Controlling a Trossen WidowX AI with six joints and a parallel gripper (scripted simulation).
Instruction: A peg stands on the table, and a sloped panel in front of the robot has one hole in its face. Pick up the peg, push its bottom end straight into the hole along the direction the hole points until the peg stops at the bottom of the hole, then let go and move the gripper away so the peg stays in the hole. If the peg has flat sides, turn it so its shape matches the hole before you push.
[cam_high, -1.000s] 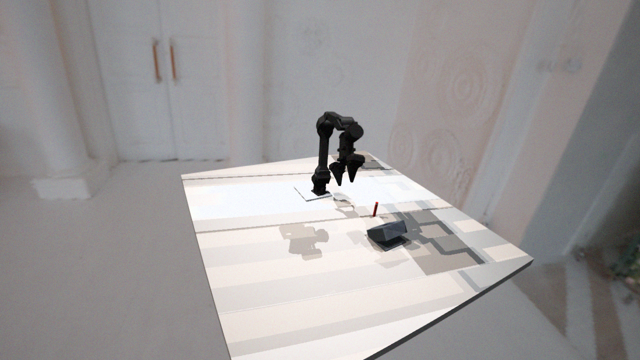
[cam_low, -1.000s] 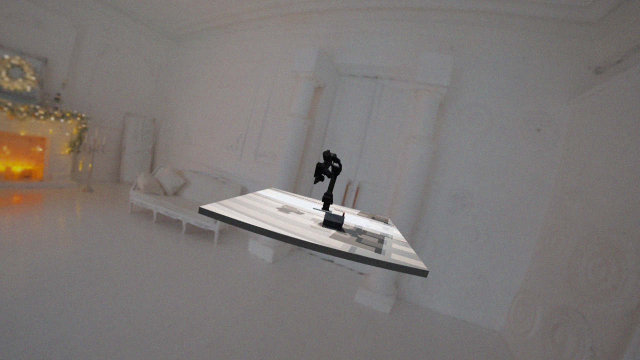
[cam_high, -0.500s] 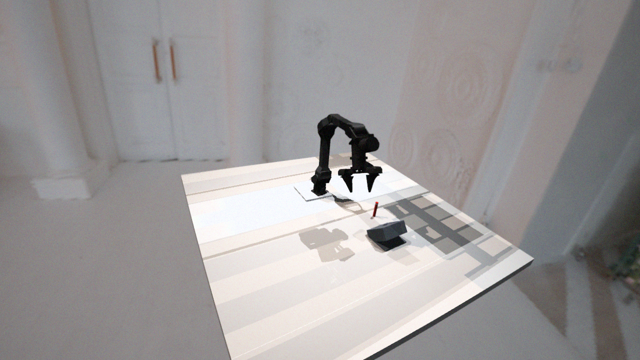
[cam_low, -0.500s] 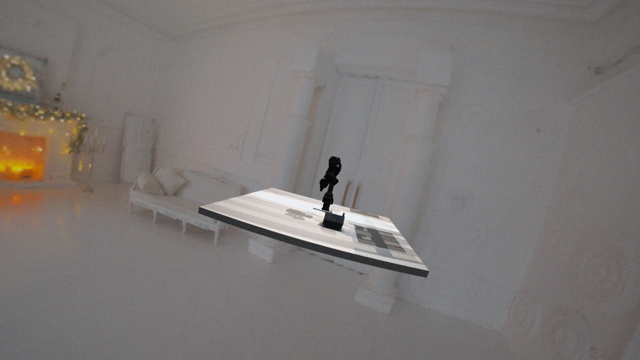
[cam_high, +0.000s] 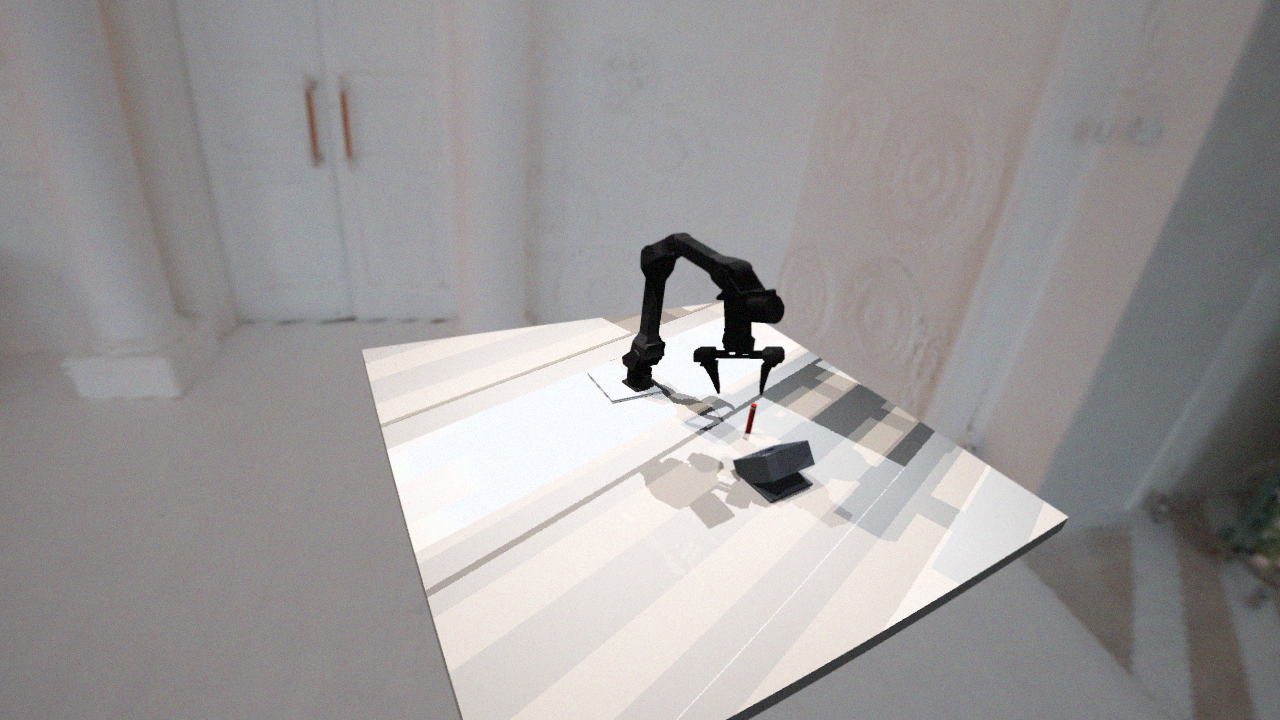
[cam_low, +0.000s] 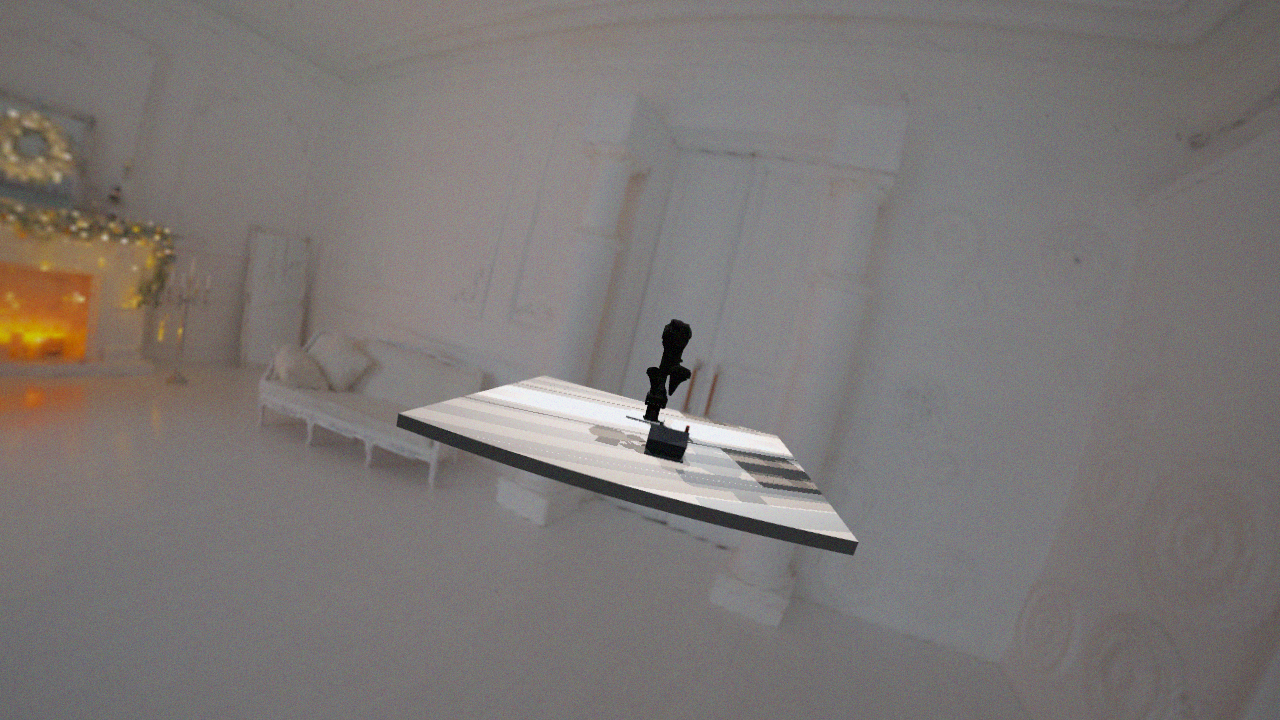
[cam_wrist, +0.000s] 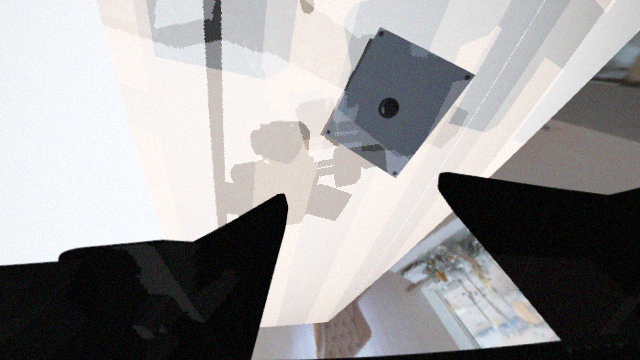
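A thin red peg (cam_high: 750, 420) (cam_low: 687, 429) stands upright on the table (cam_high: 572, 608) between the arm's base and the dark grey sloped panel (cam_high: 776, 462) (cam_low: 666, 442) (cam_wrist: 410, 75). I cannot make out the peg in the wrist view. The panel's face shows one round dark hole (cam_wrist: 388, 108) and small dark dots at its corners. My gripper (cam_high: 739, 393) (cam_wrist: 360, 190) is open and empty, with its fingers wide apart and pointing down. In the top view the fingertips appear above and slightly left of the peg's top, clear of it.
The arm's base (cam_high: 638, 379) stands on the table behind the peg, beside a thin light plate outline. The panel's block leans over its dark foot, close to the peg. Shadows of the arm and patterned stripes cross the table top. The table's edge also shows in the exterior view.
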